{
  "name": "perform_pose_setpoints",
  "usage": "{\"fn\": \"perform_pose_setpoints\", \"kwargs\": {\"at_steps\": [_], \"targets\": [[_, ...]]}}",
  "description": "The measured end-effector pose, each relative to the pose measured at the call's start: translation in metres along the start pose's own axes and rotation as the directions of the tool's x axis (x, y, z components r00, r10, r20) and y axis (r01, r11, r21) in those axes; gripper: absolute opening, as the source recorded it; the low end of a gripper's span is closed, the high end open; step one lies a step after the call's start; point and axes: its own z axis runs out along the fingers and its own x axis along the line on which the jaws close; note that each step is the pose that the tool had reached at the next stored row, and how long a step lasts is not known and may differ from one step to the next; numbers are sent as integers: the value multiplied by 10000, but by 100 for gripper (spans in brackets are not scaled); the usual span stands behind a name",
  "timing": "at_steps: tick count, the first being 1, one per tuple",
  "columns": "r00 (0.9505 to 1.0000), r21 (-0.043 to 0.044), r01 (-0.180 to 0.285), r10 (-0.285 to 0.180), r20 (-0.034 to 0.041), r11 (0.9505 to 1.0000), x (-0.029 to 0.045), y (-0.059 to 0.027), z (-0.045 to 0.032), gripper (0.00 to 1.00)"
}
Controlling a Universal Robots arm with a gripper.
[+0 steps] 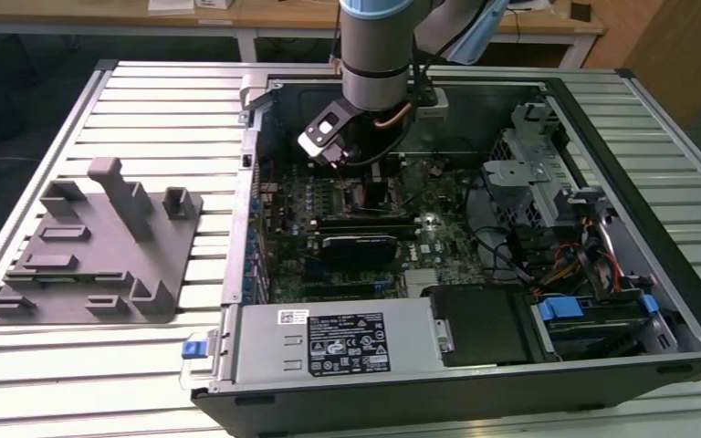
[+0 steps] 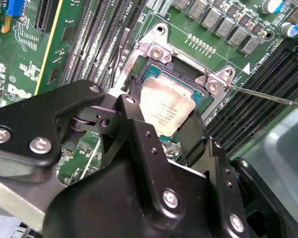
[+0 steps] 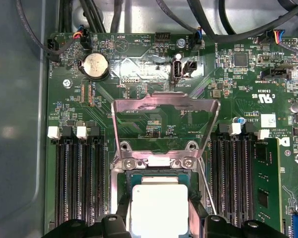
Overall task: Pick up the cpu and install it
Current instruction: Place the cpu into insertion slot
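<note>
Silvery cpu (image 3: 160, 208), flat, top upward, in gripper (image 2: 163, 119)

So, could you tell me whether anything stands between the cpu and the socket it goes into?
Nothing visible does. The load plate is swung open, clear of the socket, and the cpu, held by the end effector, sits at the socket opening. Whether it is seated, I cannot tell.

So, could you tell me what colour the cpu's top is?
The cpu top is silvery-white, clearest in the first wrist view.
</note>
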Motion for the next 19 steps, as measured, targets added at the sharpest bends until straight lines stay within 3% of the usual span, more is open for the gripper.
{"fn": "perform_pose_setpoints", "kwargs": {"at_steps": [3,4,8,16,19], "targets": [[10000,-3,0,0,-6,10000,1,1,3,55],[10000,-2,0,0,-3,10000,1,0,2,62],[10000,3,1,-1,3,10000,-1,0,-5,62],[10000,0,0,0,-1,10000,-6,10,-175,62],[10000,-1,0,0,-2,10000,-6,10,-179,62]]}}
